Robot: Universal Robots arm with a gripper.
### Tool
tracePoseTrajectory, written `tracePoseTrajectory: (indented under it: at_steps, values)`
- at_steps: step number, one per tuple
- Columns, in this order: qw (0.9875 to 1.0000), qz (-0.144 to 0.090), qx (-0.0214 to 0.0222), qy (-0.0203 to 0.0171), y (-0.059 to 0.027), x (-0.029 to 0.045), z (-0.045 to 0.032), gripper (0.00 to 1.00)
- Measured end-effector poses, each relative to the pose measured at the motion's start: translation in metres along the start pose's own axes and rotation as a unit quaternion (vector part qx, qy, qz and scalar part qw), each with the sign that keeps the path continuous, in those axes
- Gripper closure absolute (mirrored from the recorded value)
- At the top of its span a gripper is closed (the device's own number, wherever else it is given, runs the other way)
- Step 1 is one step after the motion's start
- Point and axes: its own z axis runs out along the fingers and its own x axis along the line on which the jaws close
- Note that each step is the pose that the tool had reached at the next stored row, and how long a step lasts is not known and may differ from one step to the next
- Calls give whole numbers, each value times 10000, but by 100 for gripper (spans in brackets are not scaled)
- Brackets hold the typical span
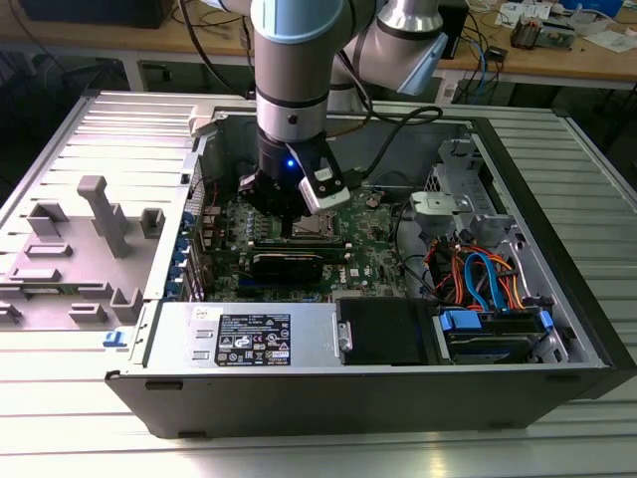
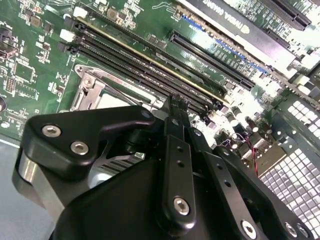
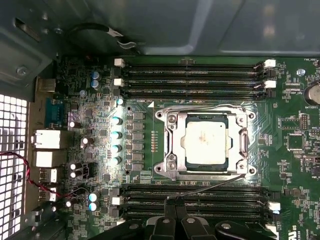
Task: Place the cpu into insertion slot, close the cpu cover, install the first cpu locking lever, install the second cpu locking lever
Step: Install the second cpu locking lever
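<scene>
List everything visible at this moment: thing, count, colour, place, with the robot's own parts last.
cpu: one, silvery-grey, seated in the insertion slot.
insertion slot: one, metal-rimmed, on the green motherboard, between the memory slot banks.
cpu cover: one, silver frame, lying closed around the cpu.
locking lever: one thin wire seen, slanting from the socket toward the gripper.
memory slots: two banks, black, either side of the socket.
computer case: one, dark grey, open on the slatted table.
cables: a bundle, orange, blue and black, at the exterior view's right.
grey fixture: one, beside the case at the exterior view's left.
gripper: one, black, at the lever's end, beside the socket.
</scene>
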Motion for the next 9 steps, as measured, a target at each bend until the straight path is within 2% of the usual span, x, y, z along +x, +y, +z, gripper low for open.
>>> tracePoseTrajectory:
  at_steps: [1,3,4,6,9]
  values:
    - [10000,0,0,0,0,0,0,89]
    - [10000,0,1,-11,0,30,-94,89]
    - [10000,-1,0,-34,2,30,-147,89]
    - [10000,0,0,-34,2,20,-149,89]
    - [10000,-1,-35,-34,1,9,-122,89]
